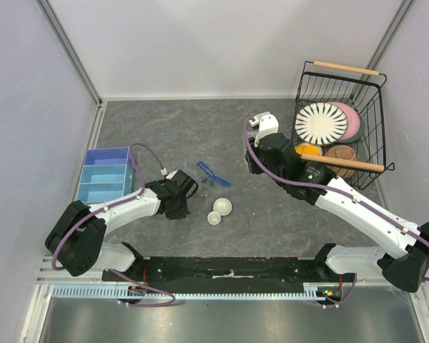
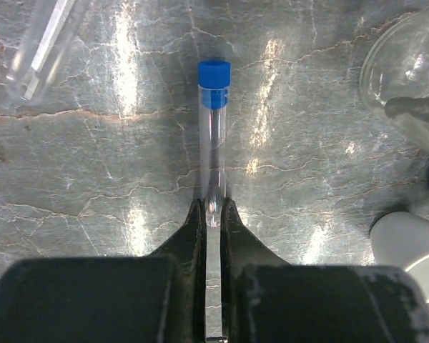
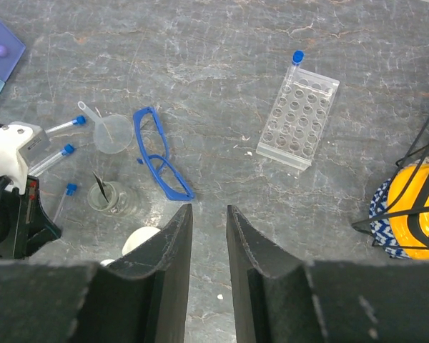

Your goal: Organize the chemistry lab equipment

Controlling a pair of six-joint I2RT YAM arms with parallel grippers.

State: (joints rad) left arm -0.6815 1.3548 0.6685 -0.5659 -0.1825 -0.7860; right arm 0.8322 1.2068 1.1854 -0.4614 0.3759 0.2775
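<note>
Two small white round dishes sit close together on the grey counter, just nearer the arm bases than the blue-framed safety glasses. Just left of the glasses, the left end effector is pinching the lower end of a clear blue-capped tube. Its fingers are pressed against the glass, and the tube lies low over the counter with its cap pointing away from the wrist. The right wrist view shows three blue-capped tubes left of the glasses, beside a clear funnel and a small glass beaker; whether one of the three is the pinched tube cannot be told. Well left of the glasses stands a blue divided tray. Right of the glasses and a little farther off, the clear plastic tube rack rests on the counter with one capped tube standing in its far corner. The right end effector hangs above the counter, right of and beyond the glasses, its fingers spread and holding nothing. Far right of the glasses, a black wire basket holds plates and bowls
</note>
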